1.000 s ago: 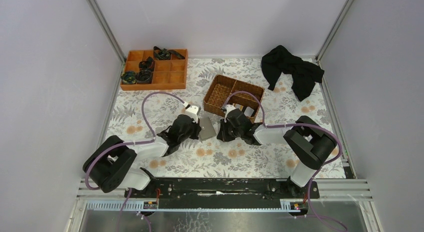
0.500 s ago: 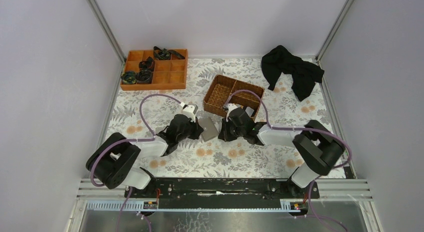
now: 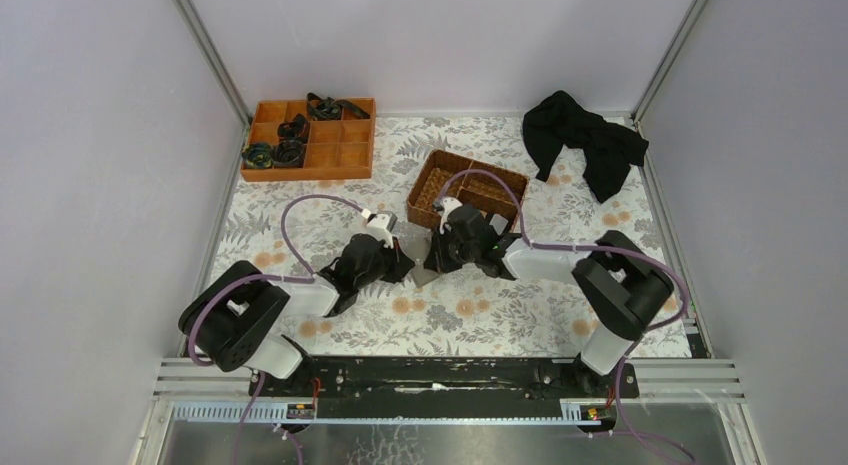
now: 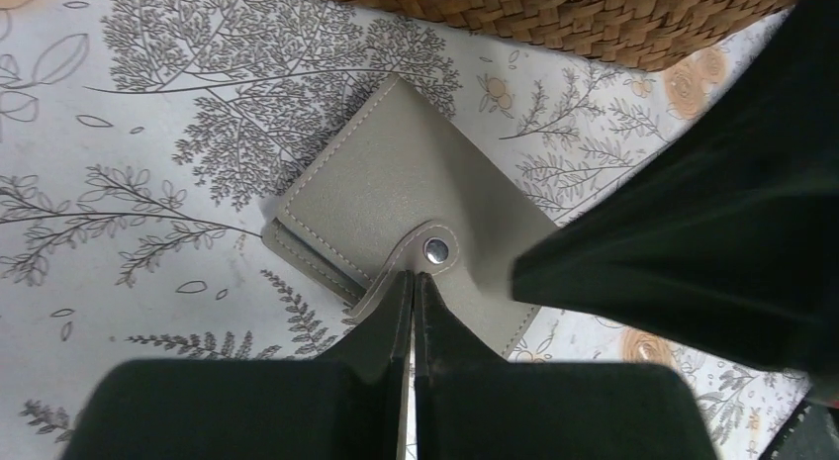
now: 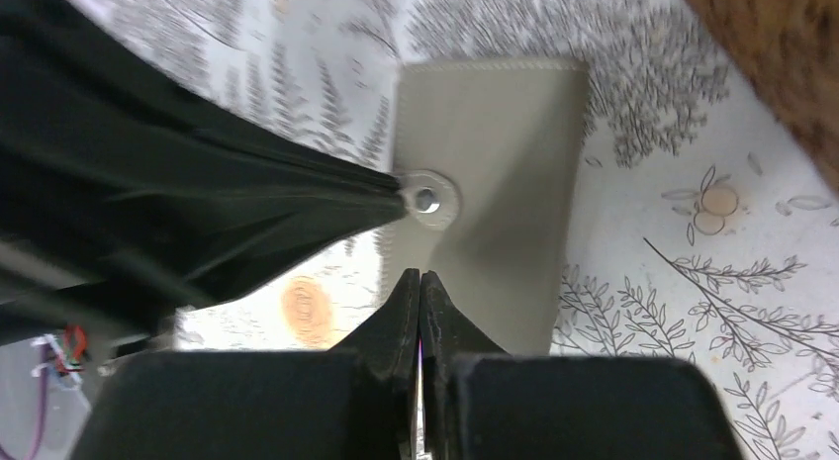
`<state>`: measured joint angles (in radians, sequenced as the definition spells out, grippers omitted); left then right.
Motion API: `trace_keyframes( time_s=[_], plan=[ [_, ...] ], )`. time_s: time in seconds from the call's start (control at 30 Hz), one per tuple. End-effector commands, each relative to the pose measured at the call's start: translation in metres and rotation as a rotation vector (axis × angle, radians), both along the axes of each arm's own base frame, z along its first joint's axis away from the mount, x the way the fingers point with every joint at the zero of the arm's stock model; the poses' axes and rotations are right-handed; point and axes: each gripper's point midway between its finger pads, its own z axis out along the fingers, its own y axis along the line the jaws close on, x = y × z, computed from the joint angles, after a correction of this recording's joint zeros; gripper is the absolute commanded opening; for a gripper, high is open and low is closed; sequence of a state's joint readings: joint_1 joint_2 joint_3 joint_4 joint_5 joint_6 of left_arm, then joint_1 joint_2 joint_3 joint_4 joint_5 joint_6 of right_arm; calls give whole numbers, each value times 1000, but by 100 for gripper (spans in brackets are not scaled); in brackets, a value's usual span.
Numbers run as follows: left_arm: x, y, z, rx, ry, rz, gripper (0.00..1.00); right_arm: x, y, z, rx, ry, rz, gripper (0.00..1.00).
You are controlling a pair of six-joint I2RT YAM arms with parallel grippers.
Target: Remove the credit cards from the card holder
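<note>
Reached low from the near edge to mid-desk: left gripper [image 4: 413,280] clamped on the card holder [image 4: 396,183] at its snap tab [image 4: 433,248], right gripper [image 5: 419,278] pinched together at its border.

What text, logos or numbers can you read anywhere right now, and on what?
No readable text in any view.
card holder: plain grey face and a blank metal snap, no logo or lettering.
tablecloth: leaf and flower print only.
wicker basket, orange tray, black cloth: no lettering shows from the top camera; anything small there would be too fine to read.
</note>
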<state>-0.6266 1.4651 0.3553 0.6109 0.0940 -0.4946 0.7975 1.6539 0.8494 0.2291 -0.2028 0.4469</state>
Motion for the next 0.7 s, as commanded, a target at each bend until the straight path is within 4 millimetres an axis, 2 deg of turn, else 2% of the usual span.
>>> trace_keyframes(
  time_s=[0.0,0.23,0.43,0.67],
  plan=[
    [-6,-8,2,-53,9,-12,0,5,4,-22,-12,39,-12,0],
    [-3,-7,8,-55,-6,-1,0,-7,-24,-60,-152,85,-37,0],
    [-3,-12,11,-151,35,0,0,-19,-31,-85,-195,154,-37,0],
    [8,10,22,-323,60,99,0,-31,-46,-107,-240,205,-60,0]
  ],
)
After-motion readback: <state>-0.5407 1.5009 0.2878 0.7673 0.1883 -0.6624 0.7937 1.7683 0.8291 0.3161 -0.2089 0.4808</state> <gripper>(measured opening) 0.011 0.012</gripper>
